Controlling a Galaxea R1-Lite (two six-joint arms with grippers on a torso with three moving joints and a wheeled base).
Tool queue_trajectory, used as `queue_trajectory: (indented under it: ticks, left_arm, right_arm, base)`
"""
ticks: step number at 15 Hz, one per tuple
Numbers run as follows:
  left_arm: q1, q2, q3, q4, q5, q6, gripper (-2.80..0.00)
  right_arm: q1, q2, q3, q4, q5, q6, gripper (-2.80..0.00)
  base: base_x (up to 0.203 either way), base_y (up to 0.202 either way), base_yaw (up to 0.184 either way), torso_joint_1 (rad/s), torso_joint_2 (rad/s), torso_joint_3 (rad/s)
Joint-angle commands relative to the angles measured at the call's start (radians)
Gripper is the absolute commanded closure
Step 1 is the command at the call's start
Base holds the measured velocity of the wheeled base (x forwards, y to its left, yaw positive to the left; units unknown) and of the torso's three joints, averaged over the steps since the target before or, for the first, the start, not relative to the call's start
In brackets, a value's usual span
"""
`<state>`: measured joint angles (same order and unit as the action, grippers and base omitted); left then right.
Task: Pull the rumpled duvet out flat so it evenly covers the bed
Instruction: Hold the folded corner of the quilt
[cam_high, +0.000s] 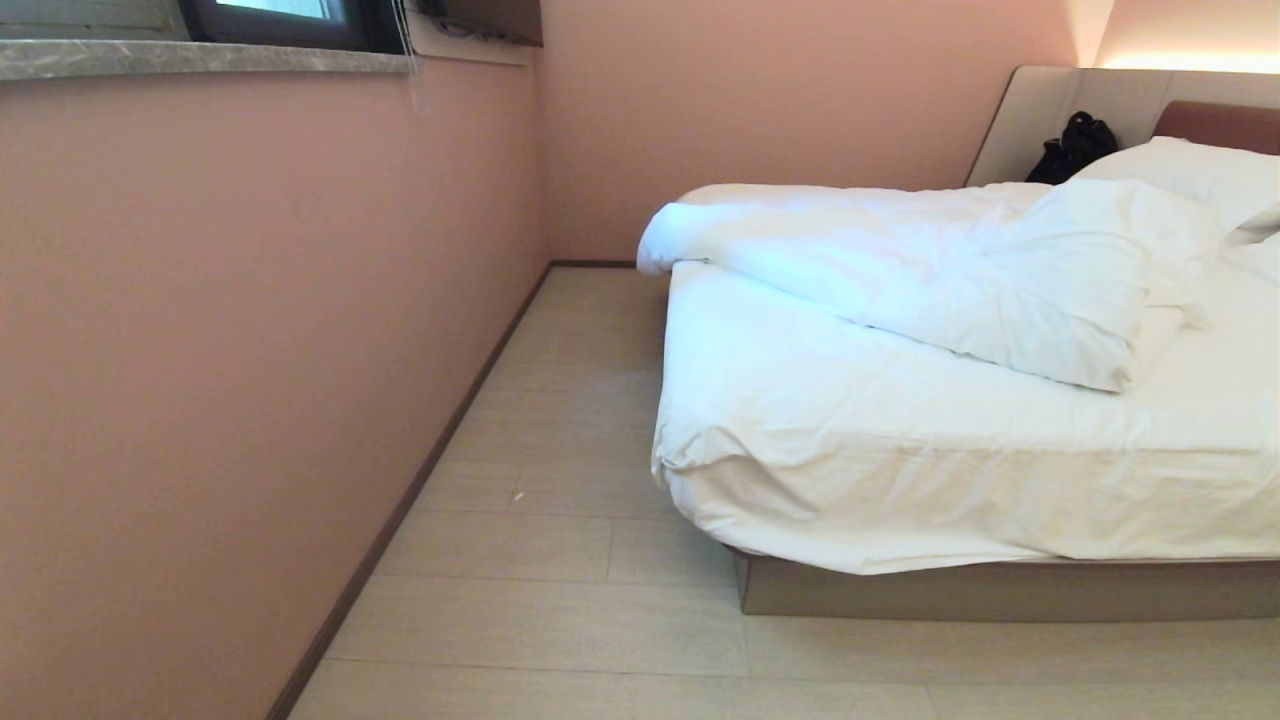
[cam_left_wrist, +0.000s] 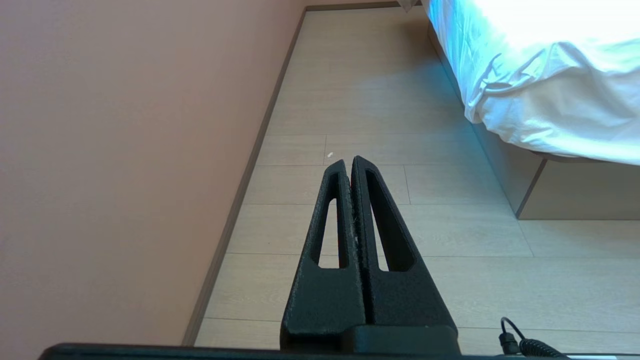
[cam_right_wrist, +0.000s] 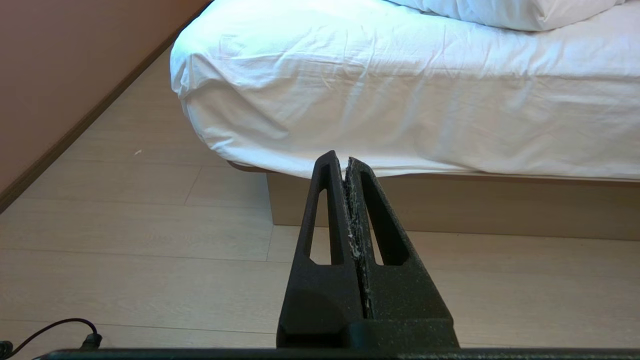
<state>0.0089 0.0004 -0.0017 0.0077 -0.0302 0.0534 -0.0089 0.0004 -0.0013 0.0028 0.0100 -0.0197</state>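
Note:
The bed (cam_high: 900, 590) fills the right of the head view, its white-sheeted mattress on a taupe base. The rumpled white duvet (cam_high: 900, 270) lies bunched in a heap across the far half, one end drooping over the left edge, and the near half of the mattress shows bare sheet. Neither arm shows in the head view. My left gripper (cam_left_wrist: 349, 161) is shut and empty, high over the floor to the left of the bed's corner (cam_left_wrist: 505, 110). My right gripper (cam_right_wrist: 338, 156) is shut and empty too, pointing at the bed's near side (cam_right_wrist: 400, 125), well short of it.
A pink wall (cam_high: 250, 350) with a dark skirting board runs along the left, leaving a strip of pale wood floor (cam_high: 560, 420) between it and the bed. White pillows (cam_high: 1200, 175) and a black bag (cam_high: 1075, 145) sit at the padded headboard (cam_high: 1040, 105).

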Motion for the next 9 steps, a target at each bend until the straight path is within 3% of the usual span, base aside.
queue_trajectory:
  ticks: [1, 9]
  left_arm:
    - [0.000, 0.000, 0.000, 0.000, 0.000, -0.001, 0.00]
    - [0.000, 0.000, -0.002, 0.001, 0.001, 0.005, 0.00]
  right_arm:
    - [0.000, 0.000, 0.000, 0.000, 0.001, 0.000, 0.00]
    - [0.000, 0.001, 0.000, 0.000, 0.001, 0.000, 0.00]
  base:
    - [0.000, 0.000, 0.000, 0.000, 0.00, 0.000]
    - [0.000, 0.000, 0.000, 0.000, 0.00, 0.000]
